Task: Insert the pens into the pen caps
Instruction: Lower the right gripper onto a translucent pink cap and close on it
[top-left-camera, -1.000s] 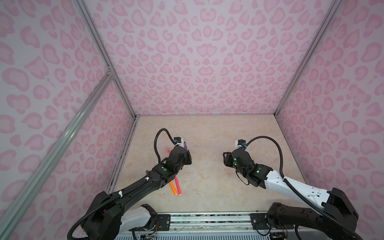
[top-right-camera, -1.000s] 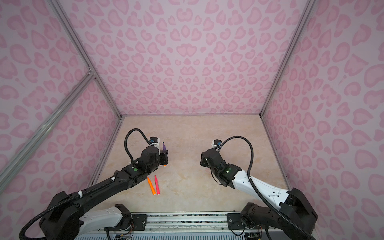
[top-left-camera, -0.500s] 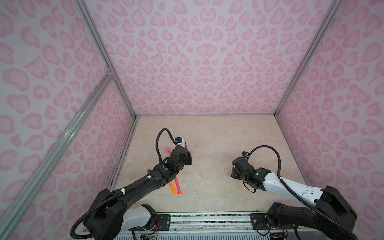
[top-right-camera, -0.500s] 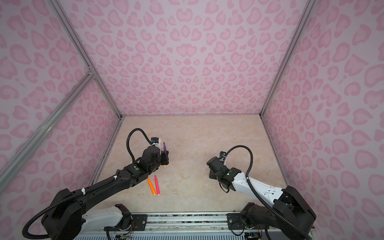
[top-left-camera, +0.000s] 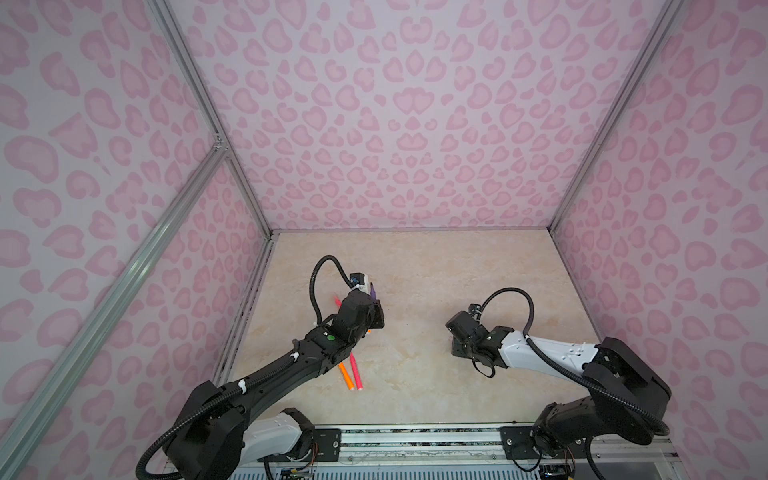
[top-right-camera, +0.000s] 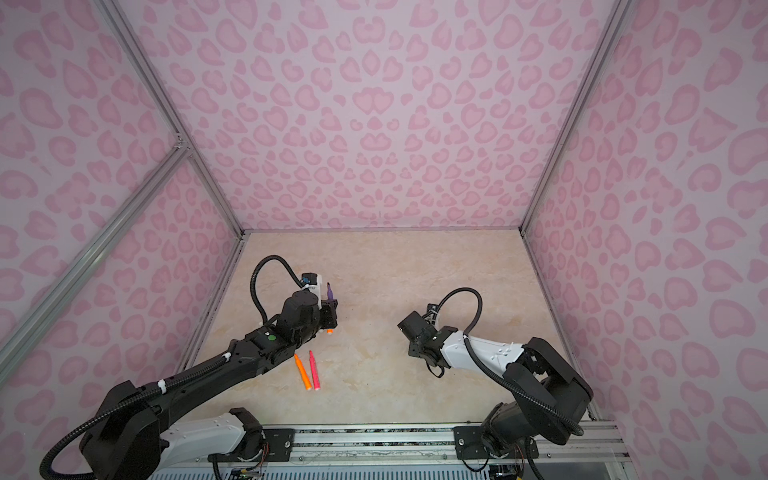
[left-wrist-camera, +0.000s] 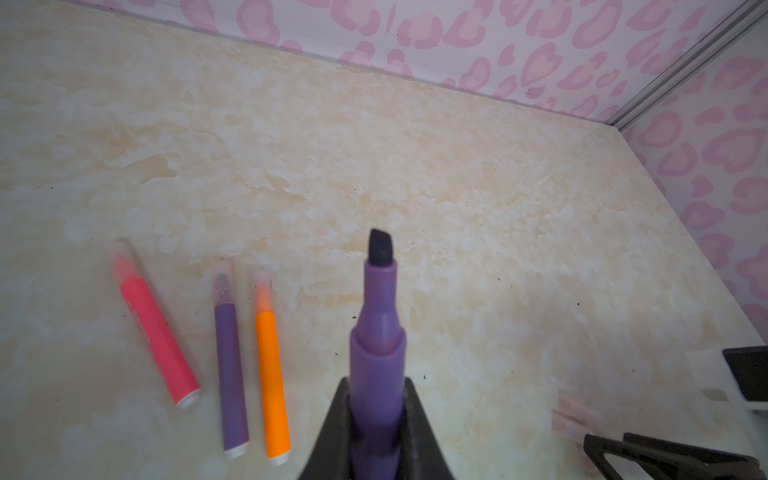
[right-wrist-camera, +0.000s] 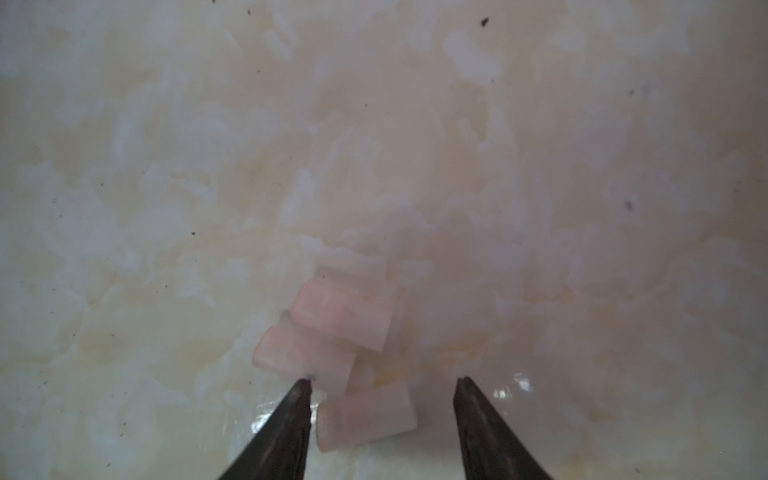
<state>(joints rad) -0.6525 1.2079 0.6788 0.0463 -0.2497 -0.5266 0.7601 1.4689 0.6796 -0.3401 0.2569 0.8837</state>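
Starting big, with the beige marbled tabletop (top-left-camera: 436, 266), both arms reaching in over it. Left claw (left-wrist-camera: 375, 411) first: clamped tight on a slim purple felt-tip marker (left-wrist-camera: 377, 332), dark chisel tip bare and poking out well past the fingers, held up off the surface. Over to the right claw (right-wrist-camera: 384, 380): parted about halfway at the jaws, gripping nothing, down low over the table, well apart from the left claw in both top views.

Now the loose pens. Below the left claw and off to its side, three lying flat: a pink capped marker (left-wrist-camera: 153, 328), a purple capped marker (left-wrist-camera: 230, 370) and an orange capped marker (left-wrist-camera: 272, 374), each wearing a clear cap. Back behind that claw, beside the forearm, a bright orange pen (top-left-camera: 344, 374) and a hot-pink pen (top-left-camera: 356, 372), side by side.

Smallest last: three short clear pinkish cap tubes (right-wrist-camera: 340, 316) bunched at the right claw, one lying between the fingers, another right at one fingertip.
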